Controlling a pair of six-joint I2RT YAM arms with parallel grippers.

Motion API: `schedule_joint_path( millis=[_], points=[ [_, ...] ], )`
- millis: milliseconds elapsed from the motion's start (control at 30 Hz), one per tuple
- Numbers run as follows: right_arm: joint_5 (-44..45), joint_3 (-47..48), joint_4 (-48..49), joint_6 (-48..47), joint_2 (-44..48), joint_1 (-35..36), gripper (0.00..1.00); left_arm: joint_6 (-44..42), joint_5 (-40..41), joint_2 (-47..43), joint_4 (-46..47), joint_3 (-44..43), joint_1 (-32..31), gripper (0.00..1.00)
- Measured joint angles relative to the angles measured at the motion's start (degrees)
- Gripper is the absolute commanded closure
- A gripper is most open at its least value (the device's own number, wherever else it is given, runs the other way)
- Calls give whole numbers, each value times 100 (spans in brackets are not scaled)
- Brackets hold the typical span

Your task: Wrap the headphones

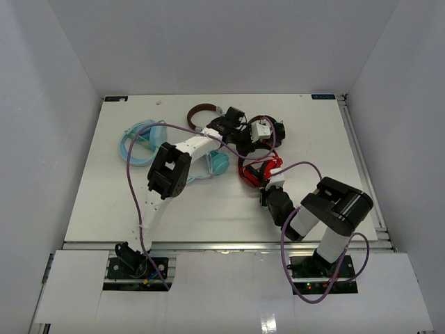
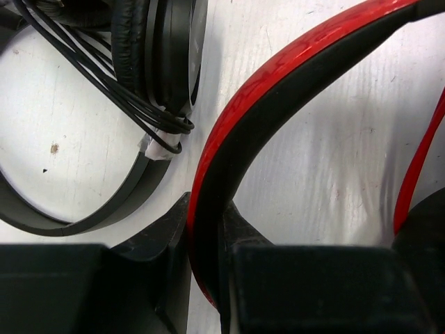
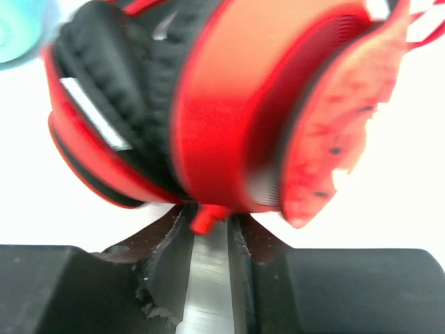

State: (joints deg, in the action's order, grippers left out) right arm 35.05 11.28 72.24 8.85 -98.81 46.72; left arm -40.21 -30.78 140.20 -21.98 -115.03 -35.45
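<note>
I am working on the red headphones, which are lying on the table right of centre, just on the near side of a black pair. My left claw is clenched on the headband, with the band passing straight between its fingers. My right claw is sitting at the bottom of one ear cup, and a short red stub is poking into the narrow gap between its fingers. That view is blurred, so I cannot tell whether the claw is gripping the stub or letting it go.

I am judging the step in hand to be gathering the red cable and winding it around the headphones. To do that well, I am planning to use the left claw as a firm anchor on the band. The right claw should be taking the cable close to where it leaves the cup, so that each turn is lying snug and no slack loop is trailing.

The clutter is what is worrying me. The black pair is lying just beside the red band, and its thin black cable is bunched right there, easy to catch in a turn. A brown-banded pair is sitting at the far side, left of the black one. Pale blue headphones are lying on the left half of the table, partly under my left arm.
</note>
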Motion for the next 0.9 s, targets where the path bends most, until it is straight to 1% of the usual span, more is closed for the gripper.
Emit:
schedule_joint_path(
  millis=[167,233,400,533,600,667,833,900],
  points=[
    [102,-78,31,18,52,-49,61,-3,133,-50,180,133,-32,67],
    [143,-119,29,25,112,-69,59,-45,214,-50,247,168,-46,54],
    [217,-237,-40,98,394,-91,56,-187,469,-50,377,273,-47,51],
    [227,-251,-290,202,632,-90,55,-191,590,-50,491,292,-49,45],
    [230,-248,-397,254,676,-84,55,-165,639,-50,575,311,-49,42],
    [233,-248,-510,290,680,-77,55,-123,706,-50,664,326,-50,35],
    [269,-248,-689,362,700,-51,55,41,921,-50,965,400,-49,29],
    [273,-248,-799,387,803,-47,55,138,996,-59,1120,463,-50,23]
  ],
)
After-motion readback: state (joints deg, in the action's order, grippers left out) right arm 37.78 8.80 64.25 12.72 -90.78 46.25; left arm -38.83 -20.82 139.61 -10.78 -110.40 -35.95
